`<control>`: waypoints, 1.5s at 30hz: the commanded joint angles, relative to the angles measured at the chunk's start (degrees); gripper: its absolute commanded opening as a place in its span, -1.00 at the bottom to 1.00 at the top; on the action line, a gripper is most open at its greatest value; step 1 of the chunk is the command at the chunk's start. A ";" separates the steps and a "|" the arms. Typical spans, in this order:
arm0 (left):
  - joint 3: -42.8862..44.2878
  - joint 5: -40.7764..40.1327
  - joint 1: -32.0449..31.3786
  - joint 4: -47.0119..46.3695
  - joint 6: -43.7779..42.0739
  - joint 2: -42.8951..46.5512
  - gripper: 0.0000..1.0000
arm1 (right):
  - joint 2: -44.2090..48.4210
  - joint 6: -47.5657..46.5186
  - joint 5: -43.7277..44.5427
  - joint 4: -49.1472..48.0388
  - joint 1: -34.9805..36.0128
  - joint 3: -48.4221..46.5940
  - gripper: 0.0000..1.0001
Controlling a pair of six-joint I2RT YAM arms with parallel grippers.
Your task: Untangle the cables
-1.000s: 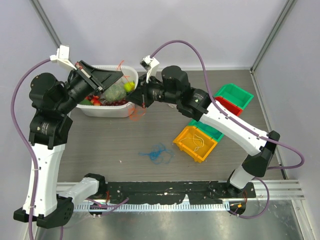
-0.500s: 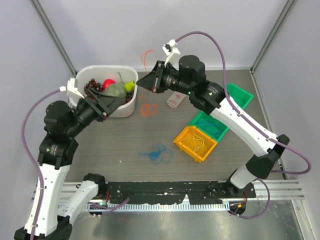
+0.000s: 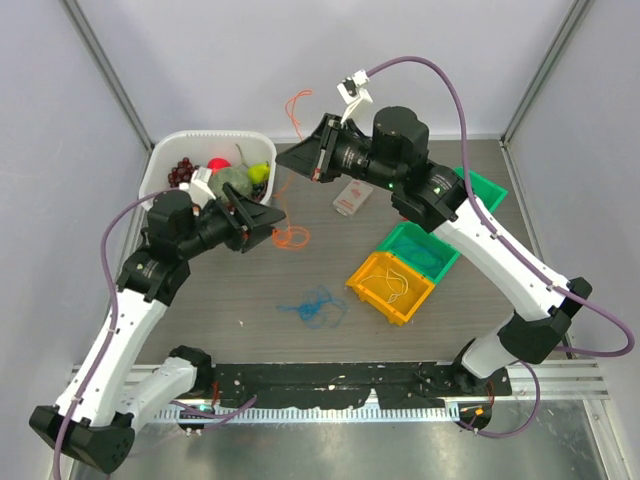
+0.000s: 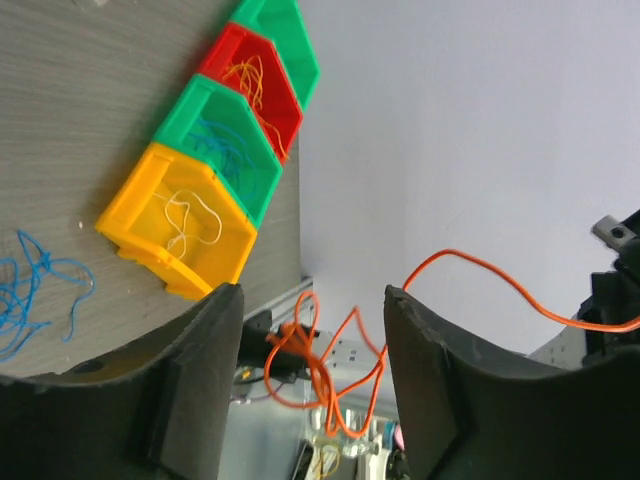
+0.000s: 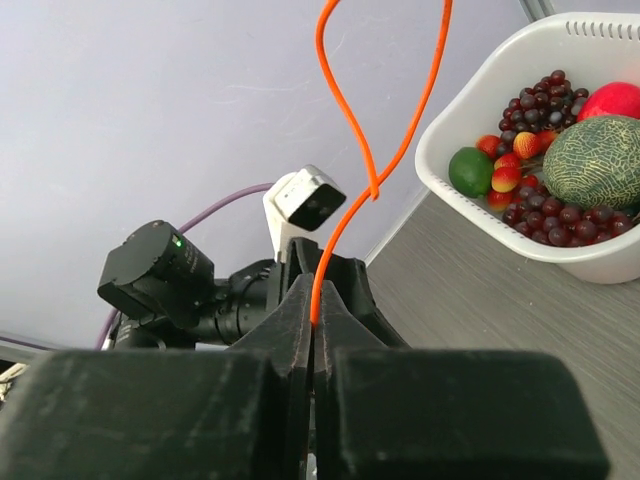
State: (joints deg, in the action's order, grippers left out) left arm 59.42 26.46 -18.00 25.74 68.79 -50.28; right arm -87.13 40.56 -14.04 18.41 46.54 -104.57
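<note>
Bench (image 3: 200,290): grey wood-grain top, carrying the basket, the bins and loose wire.
Basket (image 3: 158,165): white, far left, holding fruit; the right wrist view shows it close, with a melon, dark grapes and a lime.
Bins: yellow bin (image 4: 135,205), green bin (image 4: 195,100), red bin (image 4: 222,52) and a second green one set in a row in the left wrist view; in the top view the right arm covers the red one.
Left end effector (image 4: 312,292): fingers spread wide, gripping nothing; a knotted bunch of the orange cable (image 4: 320,375) seen in the gap beyond the tips.
Right end effector (image 5: 313,300): fingers pinched tight on the orange cable, held high, wire looping above it.
Writing: print on a small packet (image 3: 350,198) too small to read.
Blue cable (image 3: 315,305): loose tangle at the bench's middle, apart from both end effectors.
White cable (image 4: 190,215): inside the yellow bin.
</note>
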 commanded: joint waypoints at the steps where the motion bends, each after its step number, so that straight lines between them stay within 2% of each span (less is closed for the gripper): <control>1: 0.00 -0.97 -5.54 -5.16 -0.15 -2.01 0.16 | 1.88 0.84 0.07 -3.12 0.30 -3.00 -0.99; 4: -2.19 -2.28 -9.50 -8.23 0.72 -2.19 0.11 | 1.97 0.32 0.68 -2.95 0.21 -3.53 -0.98; 8: -4.40 -3.26 -11.27 -12.28 2.39 -1.57 0.12 | 2.23 -0.30 1.03 -2.51 0.21 -4.06 -0.99; 14: -4.14 -4.48 -11.44 -10.54 1.52 -3.86 0.10 | 2.06 -0.30 1.12 -2.15 0.21 -5.81 -0.99; 18: -3.17 -6.32 -11.44 -10.54 -1.46 -3.25 0.45 | 2.05 -0.74 1.30 -1.72 0.30 -6.78 -0.98; 21: -2.64 -10.45 -11.44 -9.56 -4.10 -1.84 0.54 | 1.97 -0.39 1.21 -1.63 0.21 -7.57 -0.99; 25: -5.61 -17.74 -11.44 -12.89 -5.07 2.63 0.36 | 2.14 -0.13 1.30 -1.98 0.30 -8.10 -0.99; 28: -8.96 -21.27 -11.44 -18.95 -5.16 6.24 0.33 | 2.23 -0.12 1.21 -2.07 0.21 -8.01 -0.98; 33: -9.85 -17.60 -11.44 -27.21 -4.46 4.59 0.27 | 2.14 0.22 0.95 -2.33 0.21 -8.01 -0.99; 41: -8.71 -17.05 -11.44 -27.50 -4.81 3.26 -0.31 | 2.14 0.14 0.77 -2.51 0.21 -8.10 -0.99; 45: -9.58 -17.05 -11.45 -27.32 -4.11 3.26 -0.42 | 2.23 -0.12 1.03 -2.59 0.21 -8.54 -0.99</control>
State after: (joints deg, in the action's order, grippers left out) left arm 49.78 9.21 -29.26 2.13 65.34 -48.03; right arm -86.98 40.71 -13.58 18.41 46.54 -110.17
